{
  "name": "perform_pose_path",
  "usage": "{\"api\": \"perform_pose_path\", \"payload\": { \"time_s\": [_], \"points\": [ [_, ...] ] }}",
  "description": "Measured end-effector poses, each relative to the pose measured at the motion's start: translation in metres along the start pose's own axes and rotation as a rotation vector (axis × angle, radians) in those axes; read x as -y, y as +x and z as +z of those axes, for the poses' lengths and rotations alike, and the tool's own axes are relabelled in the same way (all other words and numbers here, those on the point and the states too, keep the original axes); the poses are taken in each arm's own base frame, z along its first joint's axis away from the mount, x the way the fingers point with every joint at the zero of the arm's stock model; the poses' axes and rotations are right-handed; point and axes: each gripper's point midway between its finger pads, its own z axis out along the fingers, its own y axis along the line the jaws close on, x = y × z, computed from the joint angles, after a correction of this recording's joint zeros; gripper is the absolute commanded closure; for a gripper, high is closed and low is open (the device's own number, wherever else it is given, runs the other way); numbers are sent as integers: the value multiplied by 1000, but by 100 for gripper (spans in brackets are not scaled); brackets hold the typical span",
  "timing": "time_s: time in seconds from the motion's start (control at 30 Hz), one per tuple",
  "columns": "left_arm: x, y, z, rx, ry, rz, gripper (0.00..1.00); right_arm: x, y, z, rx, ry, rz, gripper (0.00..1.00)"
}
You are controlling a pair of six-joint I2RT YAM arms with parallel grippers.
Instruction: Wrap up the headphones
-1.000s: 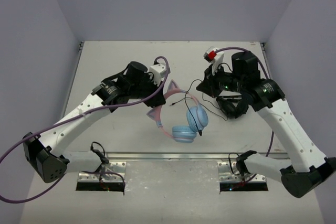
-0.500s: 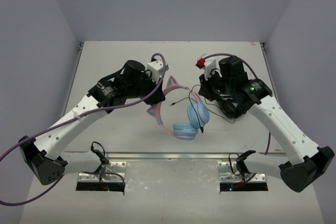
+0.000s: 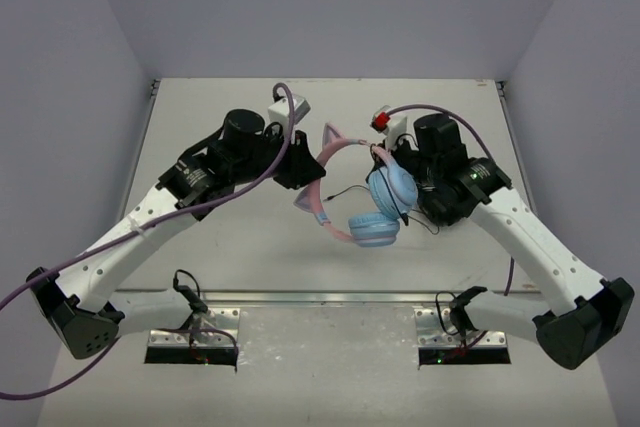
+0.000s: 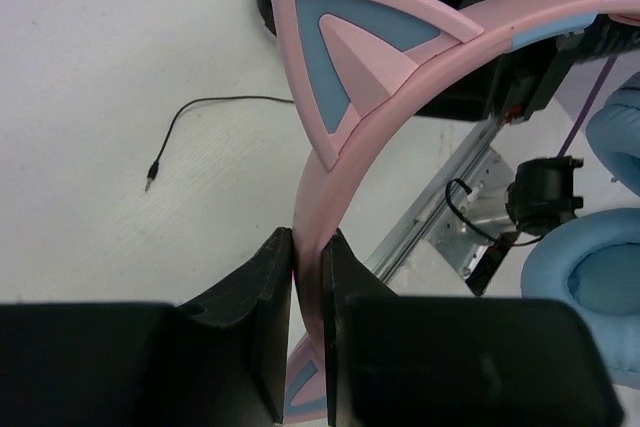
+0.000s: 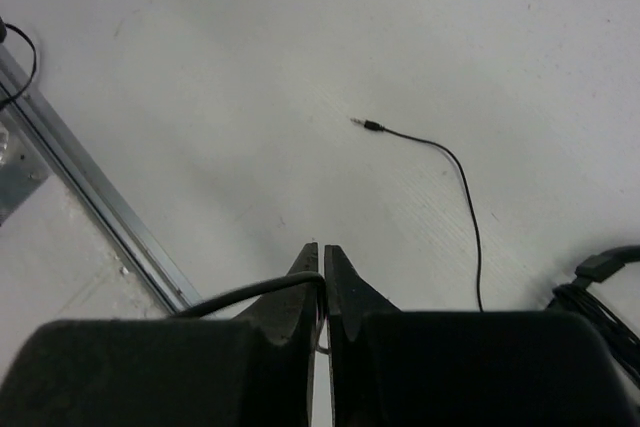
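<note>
The headphones (image 3: 345,197) have a pink headband (image 4: 400,42) with cat ears and light-blue ear cups (image 3: 391,187). They hang above the table between the two arms. My left gripper (image 4: 308,239) is shut on the headband just below one cat ear (image 4: 350,57); in the top view it (image 3: 306,173) sits at the band's left side. My right gripper (image 5: 322,252) is shut on the thin black cord (image 5: 240,297), which loops out to the left of its fingers. From above, that gripper (image 3: 383,160) is close against the upper ear cup.
All-black headphones (image 5: 600,277) lie on the table under the right arm, their cord and jack (image 5: 366,124) trailing across the white surface. A metal rail (image 3: 330,297) runs along the near table edge. Grey walls close in the sides and back.
The left arm has lifted the headphones and carried them back and to the right. The right gripper moved down with the cord, ending up against the upper ear cup.
</note>
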Motion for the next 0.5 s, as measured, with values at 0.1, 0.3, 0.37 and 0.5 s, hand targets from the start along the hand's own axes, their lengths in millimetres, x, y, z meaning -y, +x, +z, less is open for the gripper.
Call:
{"api": "perform_pose_path", "payload": {
  "time_s": [0.1, 0.3, 0.37, 0.5],
  "points": [
    [5, -14, -3, 71, 11, -41, 100, -11, 1, 5, 53, -55, 45, 79],
    [29, -53, -33, 244, 78, -76, 100, -39, -9, 18, 162, -217, 155, 58],
    [34, -63, -41, 277, 83, -87, 100, -48, -23, 21, 214, -282, 187, 57],
    [36, -89, -58, 337, 42, -122, 99, -61, -50, 36, 288, -391, 240, 58]
  ]
}}
